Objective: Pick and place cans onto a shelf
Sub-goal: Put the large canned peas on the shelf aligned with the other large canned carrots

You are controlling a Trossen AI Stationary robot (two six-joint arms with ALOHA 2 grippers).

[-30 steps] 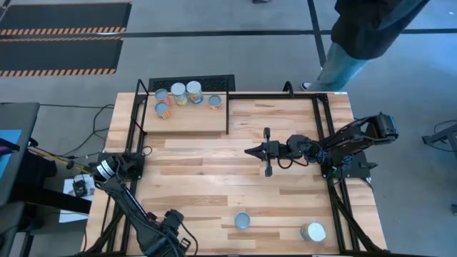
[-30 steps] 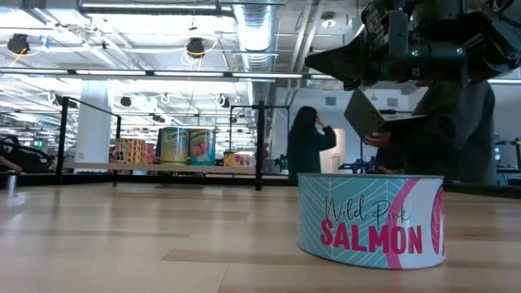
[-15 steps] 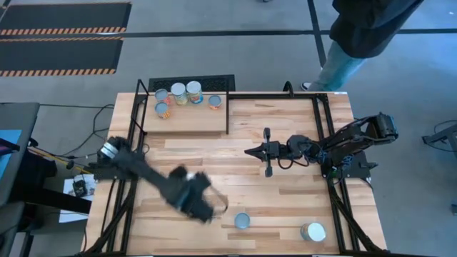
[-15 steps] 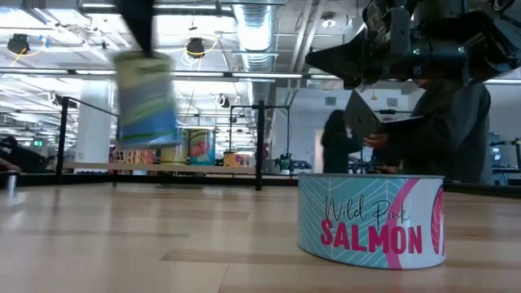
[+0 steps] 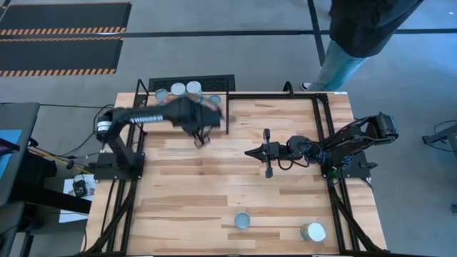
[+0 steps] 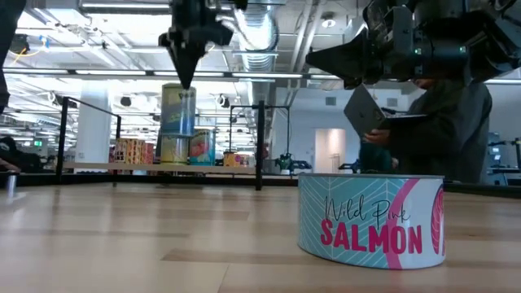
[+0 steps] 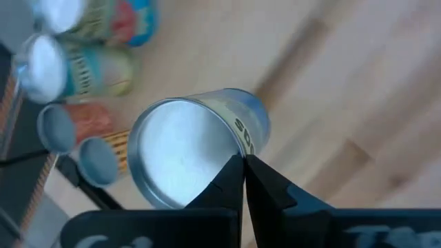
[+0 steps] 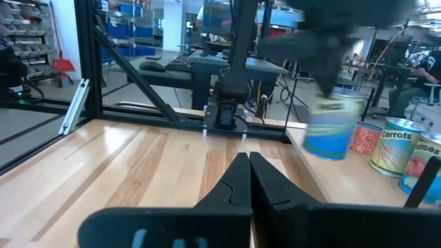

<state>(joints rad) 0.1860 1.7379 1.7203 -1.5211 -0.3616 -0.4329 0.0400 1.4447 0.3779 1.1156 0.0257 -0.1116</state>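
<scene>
We have swung our left gripper [image 5: 201, 137], jaws pinching a can's [image 6: 178, 110] rim, to the shelf [image 5: 187, 120], nearly ready to place.

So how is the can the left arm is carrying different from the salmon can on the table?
The carried can hangs in the air under the left gripper, pinched at its rim; the salmon can sits flat on the table. The carried can looks taller than wide; the salmon can is squat. The carried can is over by the shelf; the salmon can is at the table's other end. Both are upright.
</scene>
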